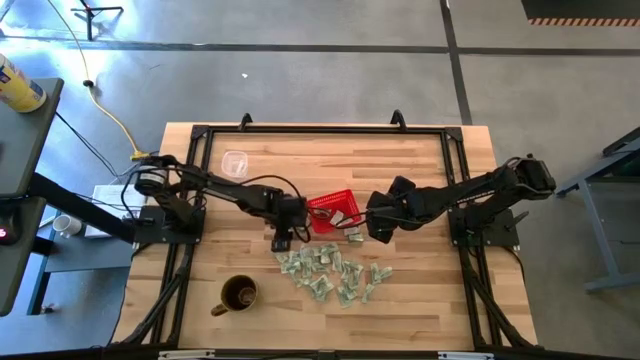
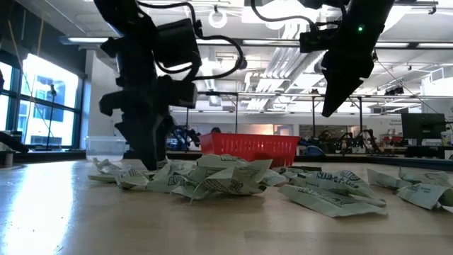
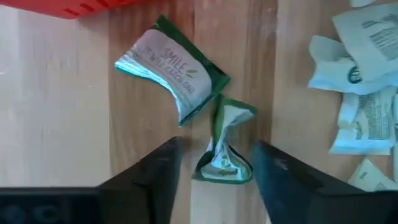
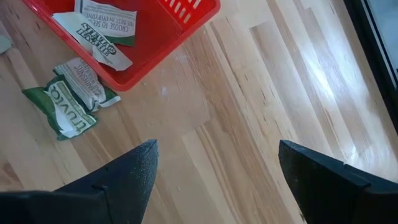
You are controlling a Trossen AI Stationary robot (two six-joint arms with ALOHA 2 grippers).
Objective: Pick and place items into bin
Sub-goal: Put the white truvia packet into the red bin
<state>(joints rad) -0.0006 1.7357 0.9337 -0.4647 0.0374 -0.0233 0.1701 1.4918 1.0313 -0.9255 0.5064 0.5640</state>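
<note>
Wooden planks of the table (image 1: 420,300) carry everything, and the landmark for what follows is the red basket (image 1: 333,209) near its middle. Beside the basket's left corner the left gripper (image 1: 281,240) reaches down, its fingers (image 3: 149,180) parted to either side of one crumpled packet (image 3: 222,149) without visibly pressing it; a second packet (image 3: 169,74) lies just beyond, between that one and the basket wall. Judged from this, the jaws may close on a twisted fold only and lose the packet on the lift, or nudge its neighbour against the basket. On the basket's right side the right gripper (image 1: 381,231) hovers above the wood with its fingers (image 4: 124,177) spread wide and nothing between them; a packet (image 4: 67,102) lies just outside the basket there, and a careless descent could shove the light basket or collide with the other arm working so close. Counting: one basket holding at least two packets, the loose pile of packets (image 1: 335,272) in front of the basket, too many and too overlapped to count exactly, one brown mug (image 1: 238,294) well in front and left, one clear cup (image 1: 234,162) behind and left.
</note>
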